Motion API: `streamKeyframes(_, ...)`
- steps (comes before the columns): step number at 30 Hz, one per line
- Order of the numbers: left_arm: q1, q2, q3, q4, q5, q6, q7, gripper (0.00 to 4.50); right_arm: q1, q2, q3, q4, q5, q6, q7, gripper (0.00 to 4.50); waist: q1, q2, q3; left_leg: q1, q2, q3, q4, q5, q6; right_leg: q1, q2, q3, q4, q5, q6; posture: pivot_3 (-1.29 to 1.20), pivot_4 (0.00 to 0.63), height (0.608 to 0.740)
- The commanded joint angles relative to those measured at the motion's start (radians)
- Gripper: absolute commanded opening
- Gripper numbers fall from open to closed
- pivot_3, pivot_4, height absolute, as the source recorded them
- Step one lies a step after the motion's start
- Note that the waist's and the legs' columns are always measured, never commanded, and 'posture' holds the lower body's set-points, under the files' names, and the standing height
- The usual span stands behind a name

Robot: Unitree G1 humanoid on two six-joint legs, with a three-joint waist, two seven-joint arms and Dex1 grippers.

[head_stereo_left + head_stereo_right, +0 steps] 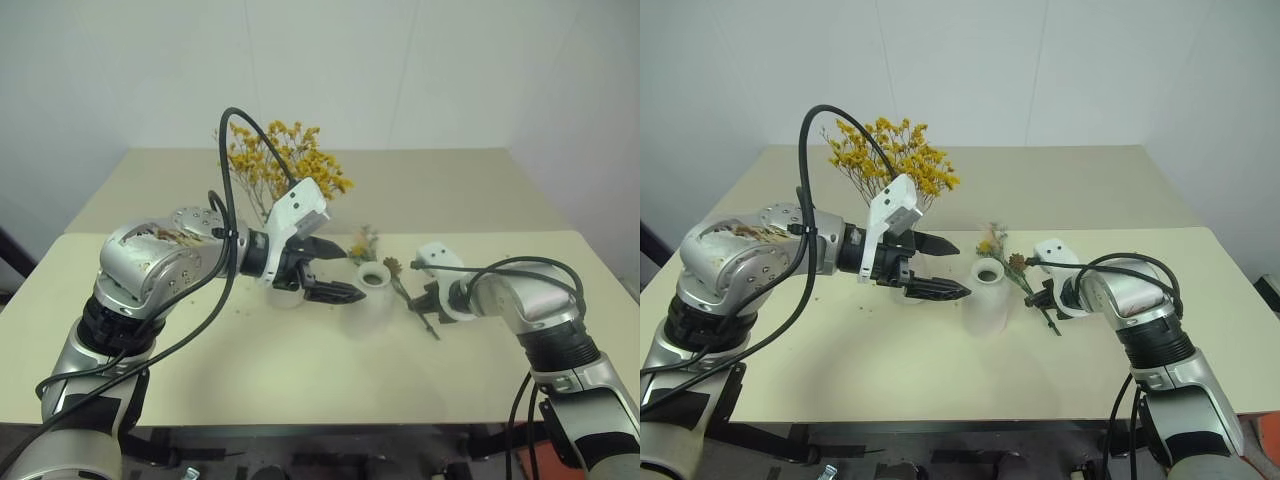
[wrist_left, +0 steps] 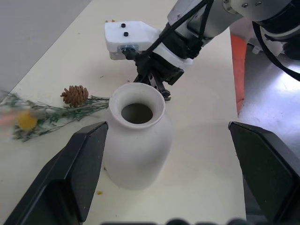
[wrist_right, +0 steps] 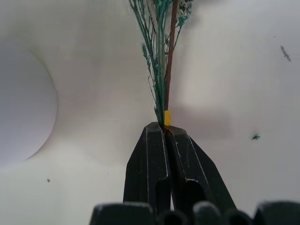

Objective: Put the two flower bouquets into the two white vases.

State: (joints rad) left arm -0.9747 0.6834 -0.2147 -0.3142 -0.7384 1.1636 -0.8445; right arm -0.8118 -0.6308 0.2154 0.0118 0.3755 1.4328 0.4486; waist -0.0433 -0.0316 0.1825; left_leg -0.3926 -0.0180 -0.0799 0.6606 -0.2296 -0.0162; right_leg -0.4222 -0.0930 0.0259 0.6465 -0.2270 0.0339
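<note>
R gripper point(image 3: 165, 133): jaws clamped on stems of small green sprig bunch point(image 1: 1002, 252) lying on worktop point(image 1: 890, 360)
L gripper point(image 1: 940, 266): jaws wide, empty — beside squat white ceramic vase point(image 1: 986, 296)
Risk: thin stems may slip on lift, or snag narrow neck

Yellow bouquet point(image 1: 285, 160) upright in tall vase point(image 1: 283, 296), green sprig point(image 1: 1012, 265) flat beside squat vase point(image 1: 986, 297)

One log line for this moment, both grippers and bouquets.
right gripper: shut on green sprig bunch, lying on table | left gripper: open by squat vase | yellow bouquet: upright behind
</note>
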Motion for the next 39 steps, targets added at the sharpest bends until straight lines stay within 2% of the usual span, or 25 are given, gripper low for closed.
streamKeyframes(1, -0.011, 0.015, -0.003, -0.01, 0.032, -0.046, -0.035, 4.5, -0.023, 0.02, -0.179, -0.002, -0.009, -0.013, -0.044, 0.03, 0.0, 0.0, 0.0, 0.0, 0.0, 0.0, 0.0, 0.0, 0.0, 0.0, 0.0, 0.0, 0.0, 0.0, 0.0, 0.0, 0.15, 0.74)
streamKeyframes(5, -0.009, 0.015, -0.013, -0.005, 0.061, -0.067, -0.055, 4.5, -0.055, 0.095, -0.437, 0.0, -0.009, -0.078, -0.144, 0.03, 0.002, 0.0, 0.0, 0.0, 0.0, 0.0, 0.0, 0.0, 0.0, 0.0, 0.0, 0.0, 0.0, 0.0, 0.0, 0.0, 0.15, 0.74)
streamKeyframes(7, -0.004, 0.016, -0.018, -0.002, 0.074, -0.083, -0.067, 4.5, -0.04, 0.147, -0.55, -0.055, 0.015, -0.218, -0.172, 0.03, 0.001, 0.0, 0.0, 0.0, 0.0, 0.0, 0.0, 0.0, 0.0, -0.001, 0.0, 0.0, 0.0, 0.0, 0.0, 0.0, 0.15, 0.74)
streamKeyframes(10, 0.006, 0.015, -0.02, 0.004, 0.094, -0.117, -0.088, 4.5, 0.003, 0.241, -0.637, -0.167, 0.036, -0.43, -0.203, 0.03, -0.001, 0.0, 0.0, 0.0, 0.0, 0.0, -0.001, 0.0, 0.0, -0.001, 0.0, 0.001, 0.0, 0.0, 0.0, 0.0, 0.15, 0.74)
streamKeyframes(13, 0.024, 0.007, -0.014, 0.017, 0.106, -0.156, -0.106, 4.5, 0.059, 0.311, -0.661, -0.298, 0.12, -0.546, -0.135, 0.03, -0.001, 0.001, 0.0, 0.0, 0.0, 0.0, -0.001, 0.0, 0.0, -0.001, 0.0, 0.001, 0.001, 0.0, 0.0, 0.0, 0.15, 0.74)
streamKeyframes(18, 0.035, 0.012, -0.023, 0.021, 0.127, -0.176, -0.133, 4.5, 0.134, 0.362, -0.621, -0.412, 0.271, -0.638, -0.003, 0.03, -0.001, 0.001, 0.0, 0.0, 0.0, 0.0, -0.001, 0.0, 0.0, -0.001, 0.0, 0.001, 0.001, 0.0, 0.0, 0.0, 0.15, 0.74)
streamKeyframes(22, 0.04, 0.016, -0.03, 0.022, 0.145, -0.183, -0.144, 4.5, 0.186, 0.377, -0.532, -0.479, 0.308, -0.687, 0.041, 0.03, -0.002, 0.001, 0.0, 0.001, 0.0, 0.0, -0.001, 0.0, 0.0, 0.0, 0.0, 0.001, 0.001, 0.0, 0.0, 0.0, 0.15, 0.74)
streamKeyframes(32, 0.044, 0.015, -0.03, 0.026, 0.174, -0.184, -0.16, 4.5, 0.342, 0.373, -0.342, -0.504, 0.205, -0.865, 0.076, 0.03, -0.001, 0.001, 0.0, 0.002, 0.0, 0.0, -0.001, 0.0, 0.0, 0.0, 0.0, 0.001, 0.001, 0.0, 0.0, 0.0, 0.15, 0.74)
streamKeyframes(39, 0.041, 0.015, -0.029, 0.03, 0.187, -0.185, -0.175, 4.5, 0.422, 0.353, -0.293, -0.501, 0.147, -0.97, 0.087, 0.03, 0.0, 0.001, 0.0, 0.002, 0.0, 0.0, -0.001, 0.0, 0.0, 0.0, 0.001, 0.001, 0.001, 0.0, 0.0, 0.0, 0.15, 0.74)
